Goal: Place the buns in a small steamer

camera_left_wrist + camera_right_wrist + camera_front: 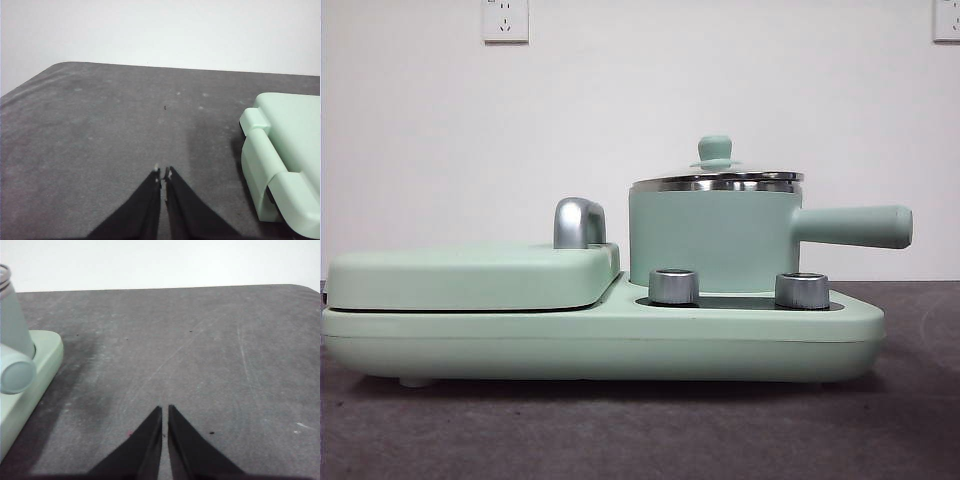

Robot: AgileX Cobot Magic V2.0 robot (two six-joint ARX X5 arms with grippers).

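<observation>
Steamer: mint-green pot (710, 240) with steel rim and glass lid on, green knob (715, 150) on top, standing on the right half of a green cooker base (600, 345); its straight handle (855, 226) points right.
Griddle lid: flat green lid (470, 275) with a chrome handle (578, 222), just beside the pot, on the base's left half.
Dials: two chrome knobs (674, 286) in front of the pot.
Buns: none can be seen in any view.
Tabletop: dark grey (100, 130), matte, faintly scuffed and speckled.
Room: plain white wall (420, 140) with a socket (505, 20) high up.
Left gripper (163, 175): clenched, grasping nothing, above bare tabletop near the base's corner.
Right gripper (165, 412): clenched, grasping nothing, well apart from the pot's handle.
</observation>
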